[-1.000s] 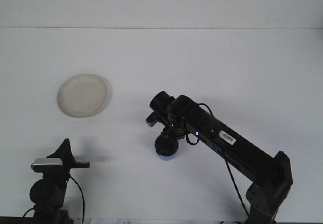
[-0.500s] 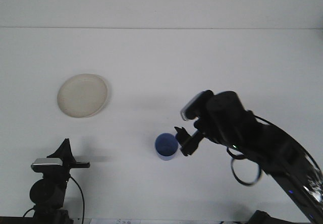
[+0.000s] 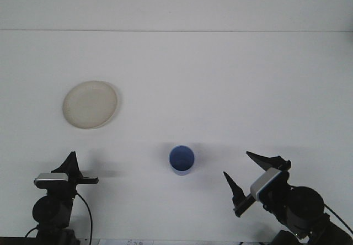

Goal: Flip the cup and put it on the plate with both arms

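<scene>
Upright, the blue cup point(image 3: 181, 160) and plate point(image 3: 90, 104) hold nothing; right gripper point(image 3: 254, 174) fingers spread, left gripper's point(image 3: 73, 170) unclear.

A plain white desk point(image 3: 231, 79) carried 2 things: a cream plate point(image 3: 90, 104) at the left and a blue cup point(image 3: 181, 160), upright, well apart from it.

my blue cup point(image 3: 181, 160) stands upright, mouth up, on the table; my empty cream plate point(image 3: 90, 104) lies well apart, far left.
</scene>
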Motion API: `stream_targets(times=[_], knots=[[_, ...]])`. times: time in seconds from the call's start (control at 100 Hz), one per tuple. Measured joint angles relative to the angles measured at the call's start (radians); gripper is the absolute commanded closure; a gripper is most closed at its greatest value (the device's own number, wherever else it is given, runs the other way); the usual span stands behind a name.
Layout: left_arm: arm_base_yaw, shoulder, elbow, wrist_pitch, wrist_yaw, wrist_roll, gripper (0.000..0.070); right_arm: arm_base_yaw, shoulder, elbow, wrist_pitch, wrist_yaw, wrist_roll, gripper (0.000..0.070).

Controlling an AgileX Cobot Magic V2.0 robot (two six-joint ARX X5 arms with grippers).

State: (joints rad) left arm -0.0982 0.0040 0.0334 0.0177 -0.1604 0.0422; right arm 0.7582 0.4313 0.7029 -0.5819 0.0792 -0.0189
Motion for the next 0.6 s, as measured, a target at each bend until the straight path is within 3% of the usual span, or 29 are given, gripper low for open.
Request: stream_targets(times=[0.25,0.6], knots=[[0.000,0.000,0.000,0.000,0.000,-0.037,0.0685,0.000,-0.234,-0.126,0.057,0.002,0.034,0.0129],[0.000,0.000,0.001,0.059,0.018,-0.301,0.0688,0.000,-0.239,-0.126,0.056,0.011,0.042,0.0129]])
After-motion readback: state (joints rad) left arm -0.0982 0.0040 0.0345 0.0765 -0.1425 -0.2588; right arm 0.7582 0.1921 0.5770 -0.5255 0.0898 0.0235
